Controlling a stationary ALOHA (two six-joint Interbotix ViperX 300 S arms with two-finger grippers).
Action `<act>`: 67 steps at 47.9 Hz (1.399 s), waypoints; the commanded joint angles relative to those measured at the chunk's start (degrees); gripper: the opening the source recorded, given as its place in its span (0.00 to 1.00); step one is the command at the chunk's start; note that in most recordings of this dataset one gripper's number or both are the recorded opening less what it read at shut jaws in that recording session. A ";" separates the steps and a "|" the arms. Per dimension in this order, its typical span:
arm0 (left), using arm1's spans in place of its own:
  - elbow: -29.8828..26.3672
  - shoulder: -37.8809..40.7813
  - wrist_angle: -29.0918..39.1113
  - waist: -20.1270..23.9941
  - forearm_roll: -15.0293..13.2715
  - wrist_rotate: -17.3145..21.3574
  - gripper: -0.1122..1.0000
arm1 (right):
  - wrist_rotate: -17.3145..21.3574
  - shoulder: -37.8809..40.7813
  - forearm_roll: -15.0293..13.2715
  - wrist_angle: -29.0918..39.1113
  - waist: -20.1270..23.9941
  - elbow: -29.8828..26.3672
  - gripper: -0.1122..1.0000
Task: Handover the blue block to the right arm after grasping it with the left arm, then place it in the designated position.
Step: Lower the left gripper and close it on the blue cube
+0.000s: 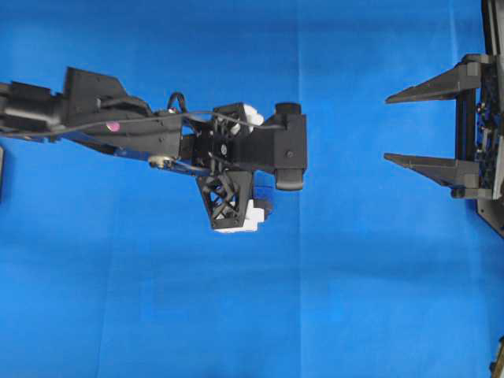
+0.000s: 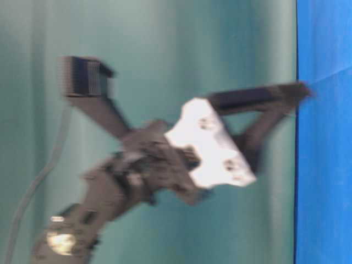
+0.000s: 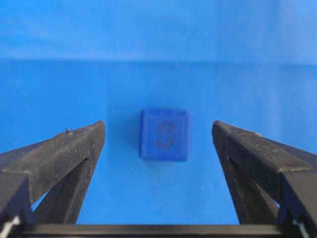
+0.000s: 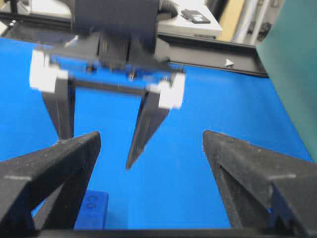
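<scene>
Left gripper [image 3: 158, 134] jaws wide, nothing held; blue block [image 3: 164, 134] centred between its fingers on the blue cloth [image 1: 157, 299], bare cloth either side. Right gripper [image 1: 394, 128] wide too, holding nothing, well apart.

Looks like a robotics lab bench to me, not a home or shop. The whole tabletop is covered by a bright blue cloth [image 1: 354, 315] with fold creases in it, and a teal backdrop [image 2: 165, 44] hangs flat along one edge, the sort of plain staged surround you set up for filming. Two black robot arms work over it, the left arm [image 1: 102, 122] with bare cables showing. Past the far edge in the right wrist view there's a black frame rail [image 4: 213, 49] and some pale gear I can't make out.
</scene>
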 commanded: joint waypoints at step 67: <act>2.37 10.90 -9.32 -1.32 0.18 0.00 0.51 | 0.00 0.53 0.00 -0.44 -0.35 -1.05 0.97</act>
